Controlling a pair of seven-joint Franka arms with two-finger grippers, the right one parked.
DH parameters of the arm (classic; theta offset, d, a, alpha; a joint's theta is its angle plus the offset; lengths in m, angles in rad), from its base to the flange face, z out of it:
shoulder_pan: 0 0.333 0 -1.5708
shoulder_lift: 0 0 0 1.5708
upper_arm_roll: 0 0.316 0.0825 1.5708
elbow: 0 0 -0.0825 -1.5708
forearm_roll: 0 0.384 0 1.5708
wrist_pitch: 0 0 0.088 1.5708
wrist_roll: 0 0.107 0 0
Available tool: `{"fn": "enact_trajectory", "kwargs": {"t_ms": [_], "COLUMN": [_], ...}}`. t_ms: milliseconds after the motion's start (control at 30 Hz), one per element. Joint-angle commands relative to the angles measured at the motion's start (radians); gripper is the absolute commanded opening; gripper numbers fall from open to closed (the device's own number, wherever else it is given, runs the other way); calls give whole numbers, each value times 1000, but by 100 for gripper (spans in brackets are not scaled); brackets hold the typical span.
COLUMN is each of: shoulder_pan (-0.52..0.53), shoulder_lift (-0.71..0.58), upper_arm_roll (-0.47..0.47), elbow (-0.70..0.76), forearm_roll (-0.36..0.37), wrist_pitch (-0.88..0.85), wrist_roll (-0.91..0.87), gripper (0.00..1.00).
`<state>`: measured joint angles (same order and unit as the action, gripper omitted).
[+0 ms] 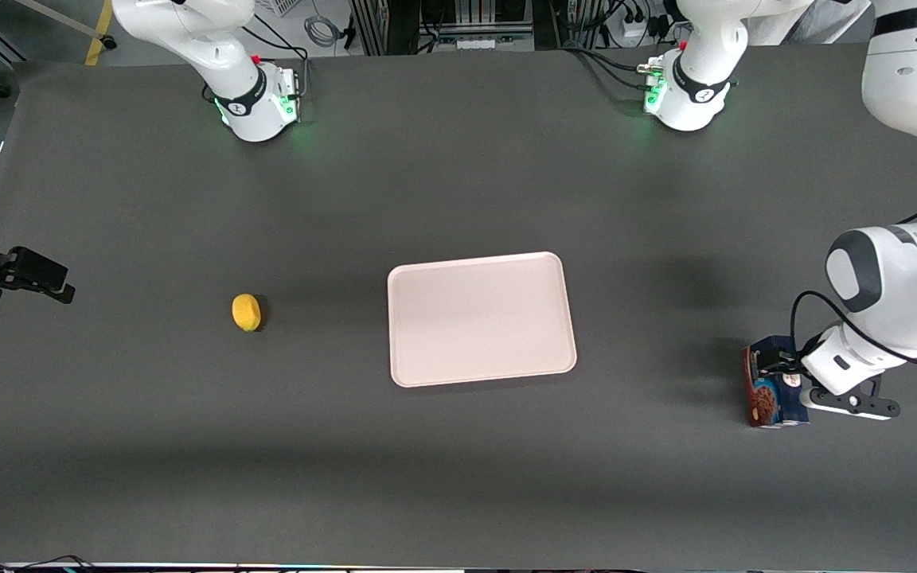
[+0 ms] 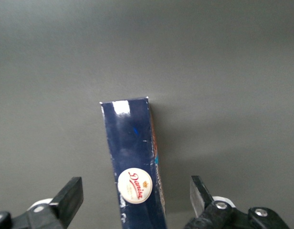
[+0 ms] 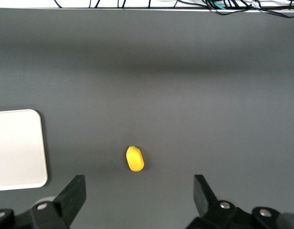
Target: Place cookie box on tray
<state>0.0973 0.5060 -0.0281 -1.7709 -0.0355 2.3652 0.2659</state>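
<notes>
The cookie box [image 1: 769, 390] is a dark navy carton with a red-brown edge. It stands on the table toward the working arm's end, well apart from the tray [image 1: 481, 318]. The left arm's gripper [image 1: 783, 372] is lowered over the box. In the left wrist view the box [image 2: 135, 157], with its round white-red logo, sits between the two black fingers [image 2: 70, 195]. The gripper [image 2: 136, 191] is open, with a gap on each side of the carton. The pale pinkish tray lies flat mid-table with nothing on it, and one end of the tray [image 3: 18, 148] also shows in the right wrist view.
A small yellow lump [image 1: 247, 312] lies on the dark mat beside the tray, toward the parked arm's end, and the lump [image 3: 134, 159] is seen again from the right wrist. Both arm bases [image 1: 681, 95] stand at the table edge farthest from the front camera.
</notes>
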Motion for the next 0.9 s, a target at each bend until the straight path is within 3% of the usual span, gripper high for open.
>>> {"fn": "enact_trajectory", "kwargs": {"t_ms": [0,867], "shoulder_pan": [-5,-7], "shoulder_lift": [22,60], "upper_arm_roll": [7,27], "elbow": [13,15], "forearm_roll": [-18,-4], "wrist_pitch": [0,31], "wrist_roll": [-19,-76], "gripper": [100,100]}}
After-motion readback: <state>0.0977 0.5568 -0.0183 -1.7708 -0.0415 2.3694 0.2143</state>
